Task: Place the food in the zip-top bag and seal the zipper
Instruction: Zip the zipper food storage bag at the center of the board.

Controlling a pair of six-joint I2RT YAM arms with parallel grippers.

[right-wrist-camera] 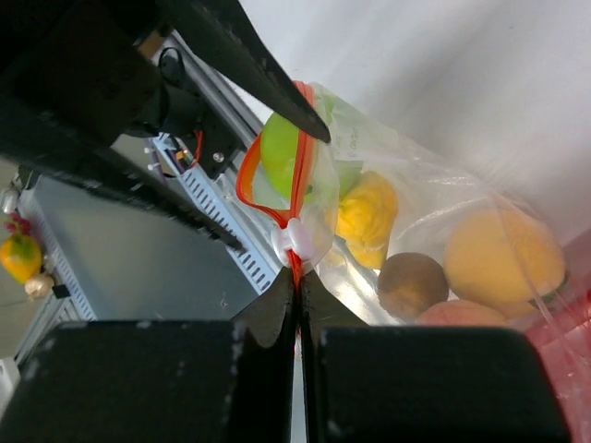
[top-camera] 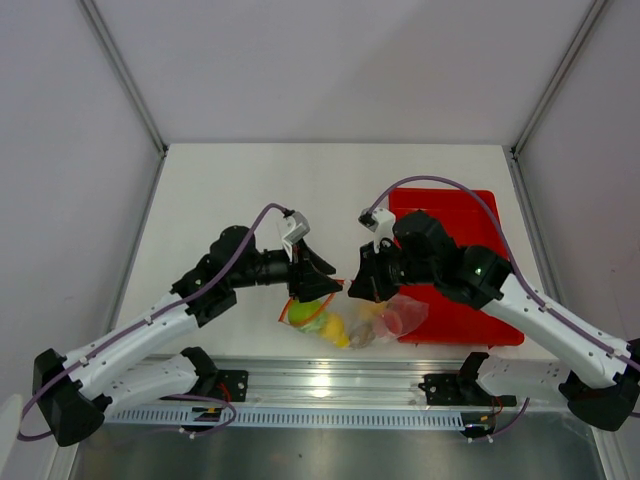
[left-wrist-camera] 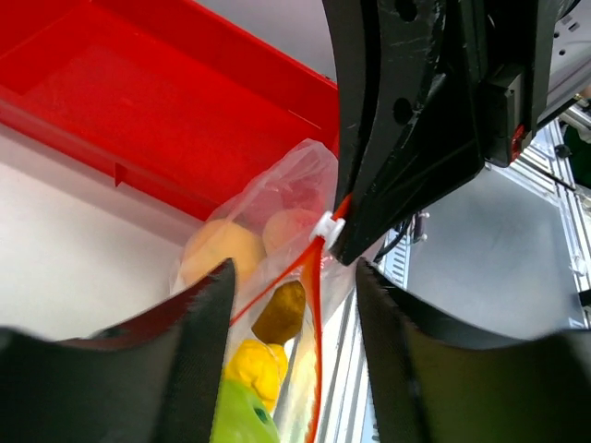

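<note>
food in zip-top bag; zipper partly open

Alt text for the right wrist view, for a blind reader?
The right gripper is shut on the zipper beside its white slider, the mouth partly open; the clear zip-top bag holds toy fruit, including a green apple and yellow pear.

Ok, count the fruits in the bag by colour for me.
green fruit: 1
yellow fruit: 1
brown fruit: 1
orange fruit: 1
pink fruit: 1
Total: 5 showing in the bag
</note>
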